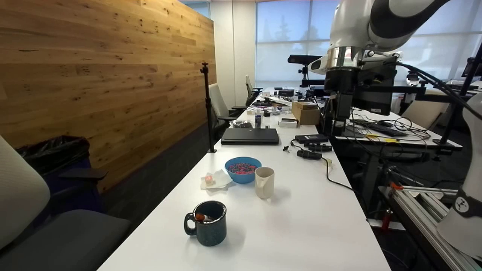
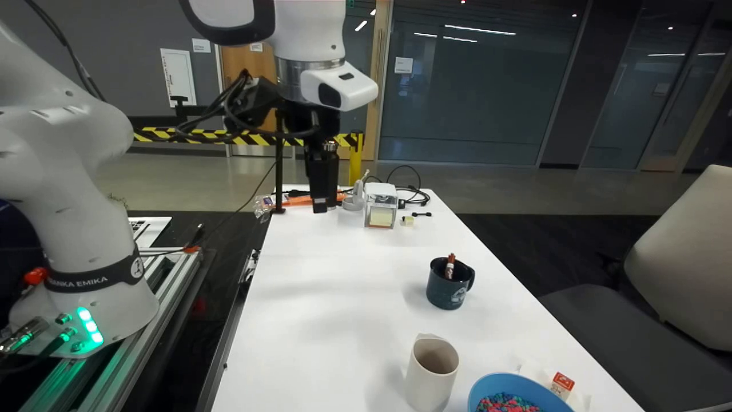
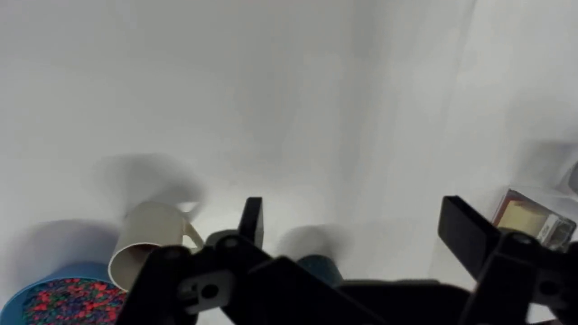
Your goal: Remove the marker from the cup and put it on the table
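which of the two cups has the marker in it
The dark teal mug: a reddish-brown marker sits inside it in both exterior views. The cream-white cup next to the blue bowl shows no marker.

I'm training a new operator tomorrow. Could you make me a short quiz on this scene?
1. What is the marker standing in?
2. True or false: the gripper is open and holds nothing.
3. Pick one. The marker is out of sight in: (a) both exterior views, (b) the wrist view, (c) all three views.

Key:
1. The dark mug.
2. True.
3. b
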`<state>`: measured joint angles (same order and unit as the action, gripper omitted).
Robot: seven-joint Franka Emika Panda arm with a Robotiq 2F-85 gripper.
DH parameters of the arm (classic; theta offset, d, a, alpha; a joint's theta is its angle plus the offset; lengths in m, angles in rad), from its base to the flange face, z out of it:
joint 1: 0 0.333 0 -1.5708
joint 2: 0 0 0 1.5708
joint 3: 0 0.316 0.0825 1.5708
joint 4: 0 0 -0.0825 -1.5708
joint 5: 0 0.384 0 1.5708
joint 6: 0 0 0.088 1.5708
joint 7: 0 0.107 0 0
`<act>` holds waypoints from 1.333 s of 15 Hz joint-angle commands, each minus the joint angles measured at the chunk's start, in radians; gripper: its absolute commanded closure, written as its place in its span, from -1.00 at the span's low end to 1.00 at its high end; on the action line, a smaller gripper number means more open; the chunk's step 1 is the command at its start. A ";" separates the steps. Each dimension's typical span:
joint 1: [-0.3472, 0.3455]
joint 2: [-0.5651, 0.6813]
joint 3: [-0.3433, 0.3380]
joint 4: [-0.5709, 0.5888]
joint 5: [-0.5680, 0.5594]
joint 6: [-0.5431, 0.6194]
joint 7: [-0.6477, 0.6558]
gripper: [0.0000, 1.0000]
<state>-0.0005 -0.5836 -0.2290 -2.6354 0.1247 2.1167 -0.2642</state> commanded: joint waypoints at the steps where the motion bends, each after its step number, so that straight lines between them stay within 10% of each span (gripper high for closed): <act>1: -0.014 0.065 0.021 0.058 0.036 0.063 0.041 -1.00; 20: -0.005 0.298 0.075 0.234 0.040 0.107 0.042 -1.00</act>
<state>0.0008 -0.3258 -0.1646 -2.4410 0.1354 2.2265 -0.2264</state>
